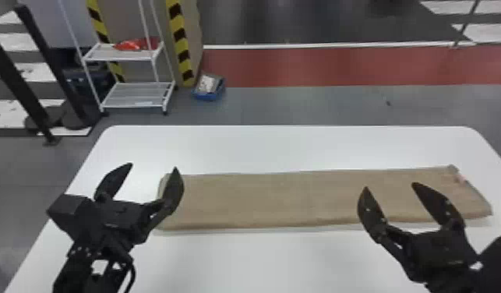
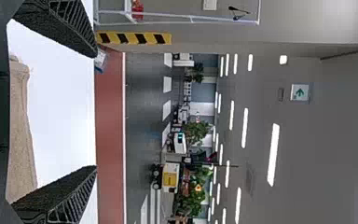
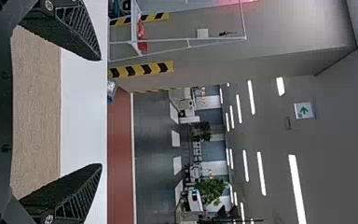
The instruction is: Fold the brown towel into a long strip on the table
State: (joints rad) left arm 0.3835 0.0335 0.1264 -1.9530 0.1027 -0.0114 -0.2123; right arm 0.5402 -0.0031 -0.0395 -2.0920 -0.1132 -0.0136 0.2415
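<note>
Gaping wide, both empty, the left end effector (image 1: 154, 166) hung at eight o'clock and the right end effector (image 1: 390, 185) at four. The brown towel (image 1: 269, 198) stretched from eight to four on the table (image 1: 300, 148), a rack (image 1: 120, 59) beyond at ten.

The brown towel (image 1: 276, 199) lies in a long, flat strip below mid-frame, reaching near the right edge. Its right end slants.

White table (image 1: 269, 146), brown towel (image 1: 269, 200) lying on it, folded lengthwise
</note>
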